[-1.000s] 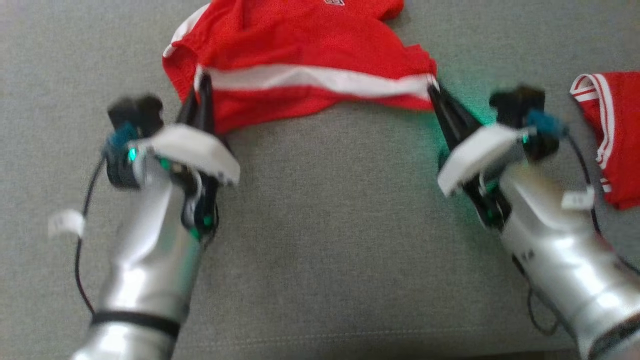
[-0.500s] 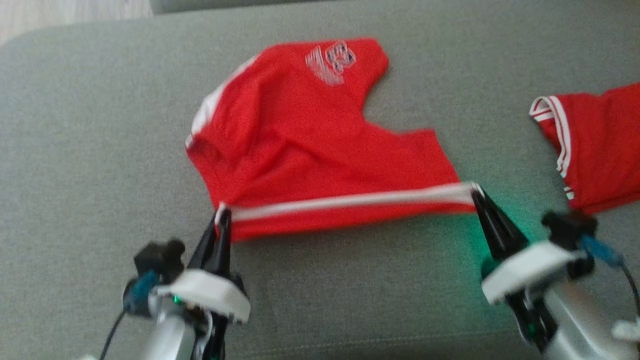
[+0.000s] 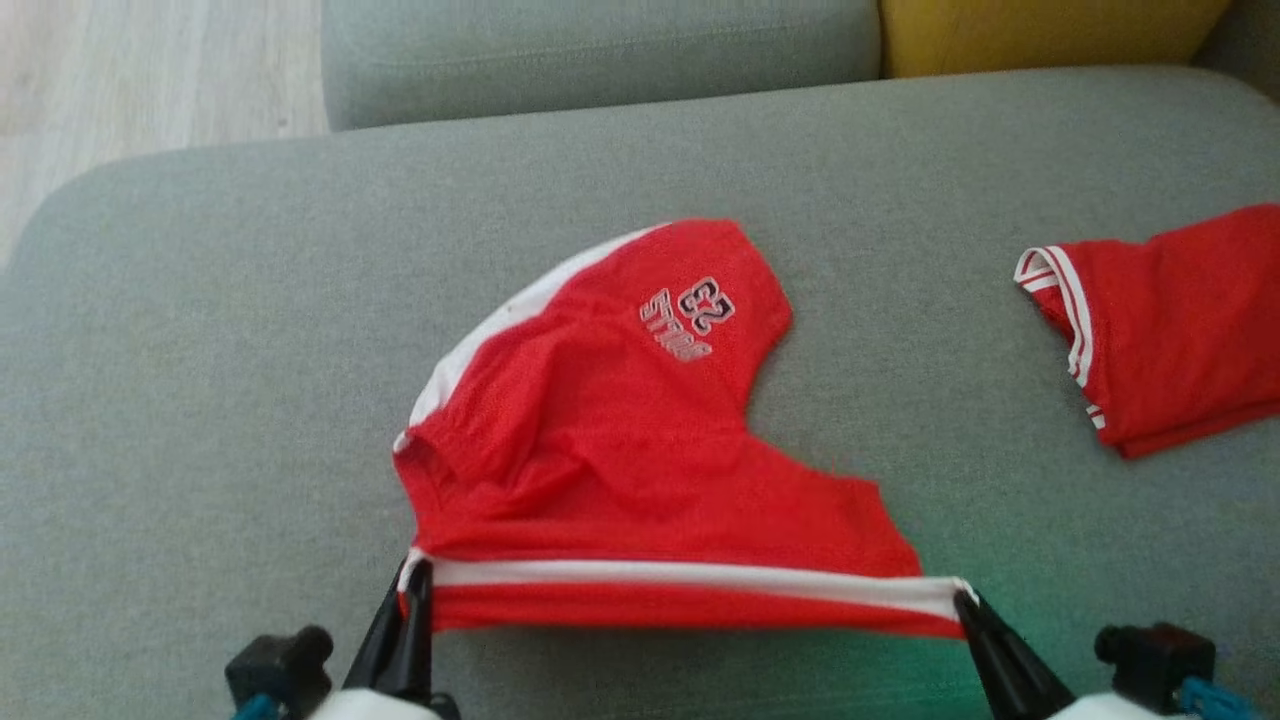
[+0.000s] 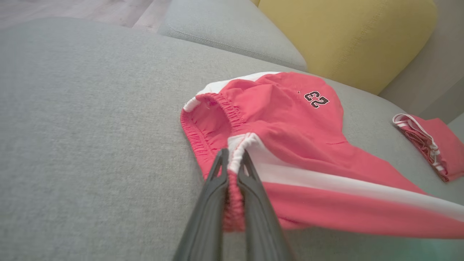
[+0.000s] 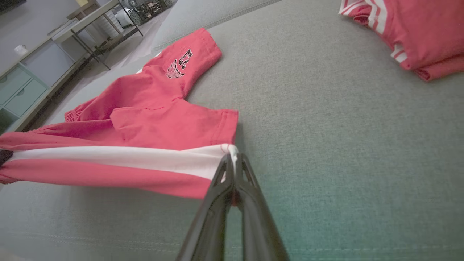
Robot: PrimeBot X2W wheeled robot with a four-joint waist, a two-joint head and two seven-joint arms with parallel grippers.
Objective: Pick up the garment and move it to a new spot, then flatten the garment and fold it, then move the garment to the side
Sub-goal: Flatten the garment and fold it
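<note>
The garment is a pair of red shorts with a white side stripe and a number patch, lying on the grey sofa seat. Its near edge is lifted and stretched taut between my two grippers. My left gripper is shut on the waistband end of that edge, seen close up in the left wrist view with the gripper pinching the bunched elastic. My right gripper is shut on the leg-hem end, where the gripper grips the white stripe. The far leg with the patch rests flat on the cushion.
A second red garment with white trim lies at the seat's right. A grey cushion and a yellow cushion stand behind. Wooden floor shows past the seat's far left corner. Shelving and drawers stand beyond.
The head camera has tilted up, so everything has slid down the picture. Both grippers keep their hold on the stretched edge, and more of the shorts now is in view.
</note>
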